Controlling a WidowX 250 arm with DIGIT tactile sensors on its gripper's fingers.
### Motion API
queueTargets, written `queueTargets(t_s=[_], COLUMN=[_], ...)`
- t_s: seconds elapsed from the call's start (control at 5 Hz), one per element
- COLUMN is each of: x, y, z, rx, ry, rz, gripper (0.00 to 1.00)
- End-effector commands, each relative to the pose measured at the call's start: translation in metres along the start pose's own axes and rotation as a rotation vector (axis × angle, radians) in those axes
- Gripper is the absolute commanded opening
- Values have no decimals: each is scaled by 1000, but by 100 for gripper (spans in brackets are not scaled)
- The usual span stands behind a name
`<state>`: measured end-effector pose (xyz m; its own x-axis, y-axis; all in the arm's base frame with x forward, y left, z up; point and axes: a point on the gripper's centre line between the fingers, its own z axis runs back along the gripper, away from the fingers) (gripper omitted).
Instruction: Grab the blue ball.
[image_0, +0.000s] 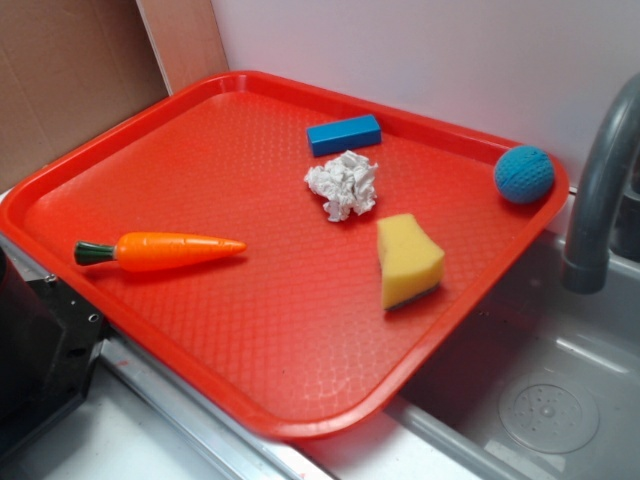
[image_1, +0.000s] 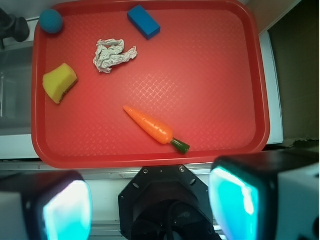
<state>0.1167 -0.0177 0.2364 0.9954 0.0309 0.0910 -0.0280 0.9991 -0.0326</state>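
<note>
In the wrist view the pincer (image_1: 150, 202) sits nearest the camera, its two fingers (image_1: 240, 200) blurred at the bottom corners and standing wide apart with nothing between them. It hangs high above the near edge of the red tray (image_1: 255, 75), well apart from everything on it. Between the fingers shows a dark round robot base (image_1: 162, 205); in the exterior view only a black piece of the robot (image_0: 40, 340) enters at the lower left, cut off by the frame, so the arm's pose is hard to make out there.

Closest on the tray lies a toy carrot (image_1: 152, 127), on its side. Beyond it, toward the left in the wrist view, stands a yellow sponge wedge (image_1: 59, 82), and just past that a crumpled white paper (image_1: 112, 54). A flat blue block (image_1: 144, 21) lies near the far rim.

The blue ball (image_1: 51, 21) rests in the tray's far left corner in the wrist view, touching or just beside the rim, apart from the other things. In the exterior view the ball (image_0: 524, 174) is round, teal-blue, with a knitted texture. Beside that corner a grey tap (image_0: 595, 190) rises over a sink (image_0: 560, 400), its top cut off.
</note>
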Motion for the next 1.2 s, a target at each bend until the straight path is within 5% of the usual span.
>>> queueTargets(t_s=[0.0, 0.2, 0.4, 1.0], x=[0, 46, 82, 82], y=[0, -22, -35, -35], z=[0, -38, -76, -76], rx=[0, 62, -11, -11], ry=[0, -56, -128, -128], rz=[0, -98, -223, -223], gripper=[100, 100, 100, 100])
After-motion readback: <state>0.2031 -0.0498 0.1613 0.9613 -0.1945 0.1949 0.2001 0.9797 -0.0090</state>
